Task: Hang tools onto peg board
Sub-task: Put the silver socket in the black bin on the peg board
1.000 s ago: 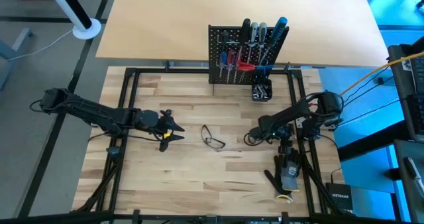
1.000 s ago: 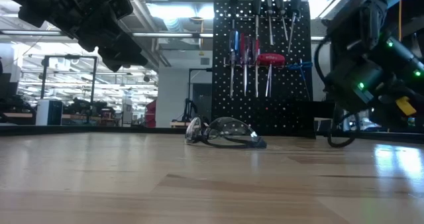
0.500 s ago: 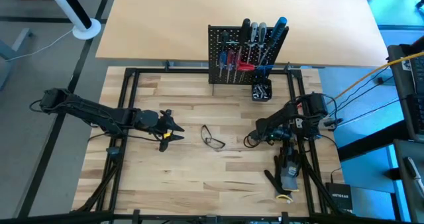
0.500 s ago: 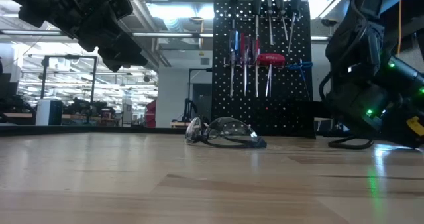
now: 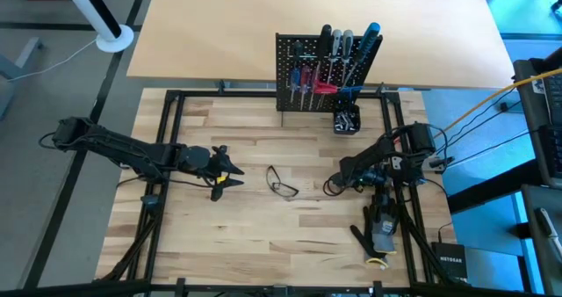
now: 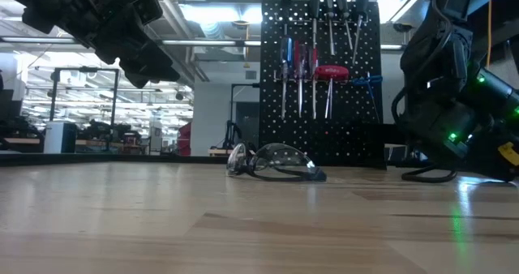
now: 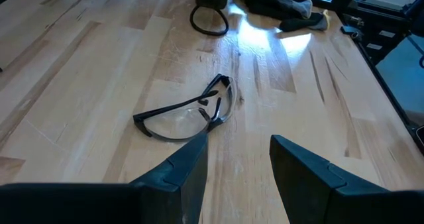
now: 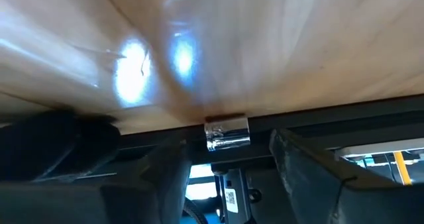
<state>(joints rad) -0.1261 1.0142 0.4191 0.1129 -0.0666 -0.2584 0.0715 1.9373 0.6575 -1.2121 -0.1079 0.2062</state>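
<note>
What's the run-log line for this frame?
left hand: open, empty, above table near safety glasses | right hand: open, empty, low at table's right edge | tools: hung on peg board

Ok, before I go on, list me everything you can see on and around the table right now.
peg board: one, black, upright at the table's far edge.
tools: several screwdrivers with red, blue, black and grey handles, hanging on the peg board; exact count unclear.
small cup: one, black, at the foot of the peg board, toward the right arm's side.
safety glasses: one pair, clear lenses and dark frame, lying mid-table between the arms.
gloves: dark with some yellow, on the near right part of the table; count unclear.
cable loop: one, black, lying on the table by the right arm.
table: one, light wood with a black frame.
left gripper: jaws open, empty, above the table beside the glasses.
right gripper: low over the right side; jaws apart and empty in its wrist view.
</note>
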